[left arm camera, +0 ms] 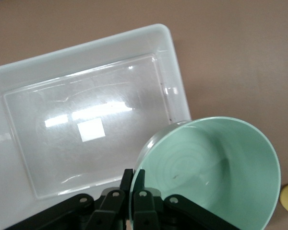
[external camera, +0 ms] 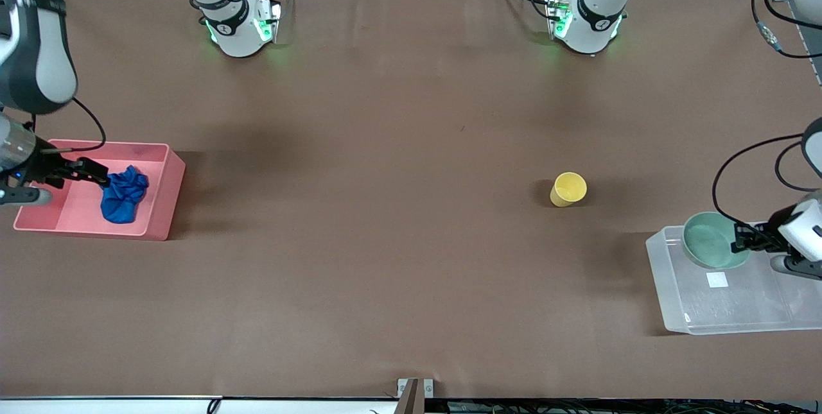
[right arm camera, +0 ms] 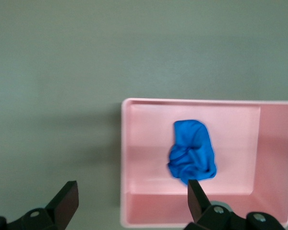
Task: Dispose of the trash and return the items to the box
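Overhead, a brown table (external camera: 398, 260) stretches between two white Franka arms whose bases stand along its farther edge. At the left arm's end of the table sits the clear box (external camera: 668, 285), a see-through rectangular tub with a small white sticker (external camera: 717, 280) on its bottom. At the right arm's end sits a pink bin (external camera: 164, 199), an opaque rectangular container.

The left gripper (external camera: 737, 241) hangs over the clear box with its fingers (left arm camera: 140, 201) pressed together on the rim of the mint-green bowl (external camera: 706, 237). The bowl is tilted, its hollow turned toward the camera across the table, and it sits above the end of the box that lies farther from that camera. In the left wrist view the bowl's rim (left arm camera: 134, 191) runs straight between the two black pads.

The right gripper (external camera: 101, 175) hovers over the pink bin with its fingers (right arm camera: 67, 201) spread wide apart and nothing between them. Below it the blue cloth wad (external camera: 123, 194) lies crumpled on the floor of the bin, free of the gripper.

The yellow cup (external camera: 568, 189) rests alone on the bare table, between the two containers and closer to the clear box, its mouth tipped toward the left arm's end.
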